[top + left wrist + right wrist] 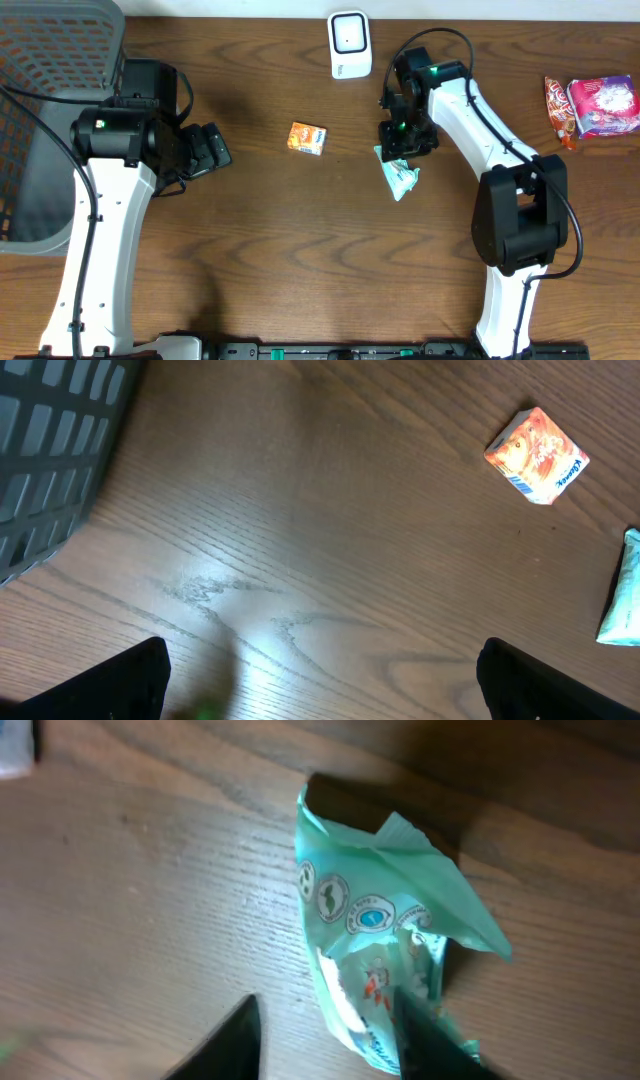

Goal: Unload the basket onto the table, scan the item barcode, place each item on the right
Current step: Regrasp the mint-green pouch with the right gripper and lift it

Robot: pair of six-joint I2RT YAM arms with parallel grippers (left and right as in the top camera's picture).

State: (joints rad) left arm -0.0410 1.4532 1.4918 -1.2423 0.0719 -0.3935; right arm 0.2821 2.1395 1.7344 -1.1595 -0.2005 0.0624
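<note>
Our left gripper (212,148) hangs beside the basket (40,60), jaws spread wide and holding nothing. The orange packet (307,138) lies midtable, its print too blurred to read. The white scanner (350,45) stands at the far edge. Near it, our right gripper (325,1020) straddles the crumpled green packet (400,880) on the table. Its jaws are half open with one finger clear of the wrapper, so nothing is gripped. We might pinch only a loose fold, and the film could slip out or crease over the barcode. Its round badges show no legible words.
</note>
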